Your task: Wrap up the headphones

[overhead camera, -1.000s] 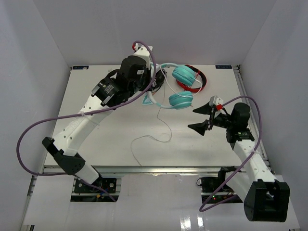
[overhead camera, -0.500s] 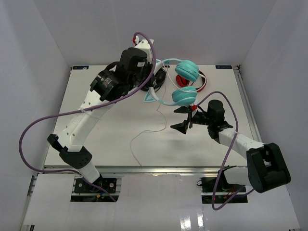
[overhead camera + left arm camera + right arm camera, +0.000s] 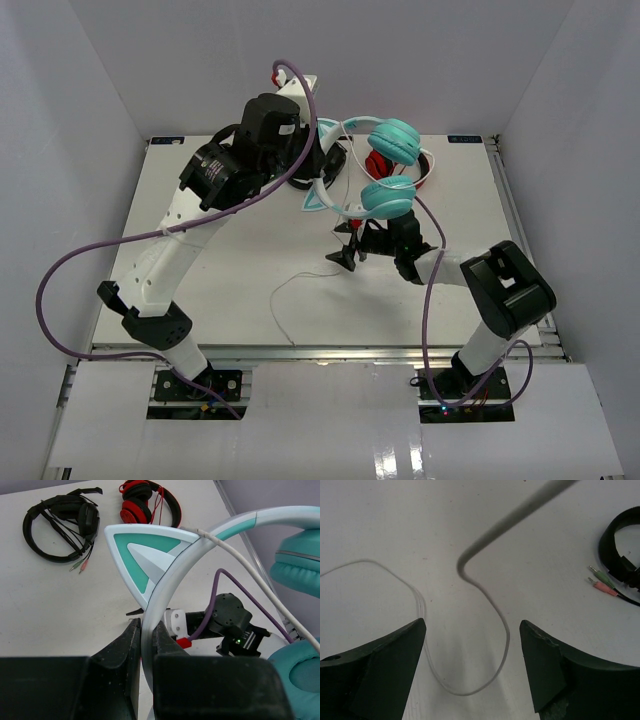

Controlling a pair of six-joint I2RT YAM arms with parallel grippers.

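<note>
Left end effector point(image 3: 146, 630) clamped on the headband point(image 3: 156, 594), holding the headphones point(image 3: 388, 198) off the tabletop point(image 3: 380, 320). Right end effector point(image 3: 472, 630), jaws wide apart and empty, sits just below the headphones; their white cable point(image 3: 506, 630) drops and loops straight under it. Right arm's nearer.

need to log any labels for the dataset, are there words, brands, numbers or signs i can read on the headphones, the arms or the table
No text can be read in any view.
teal headphones: plain cat ear and headband, no brand showing.
black headphones and red headphones: no print visible.
blue marks at the far corners of the table: too small to read.
</note>
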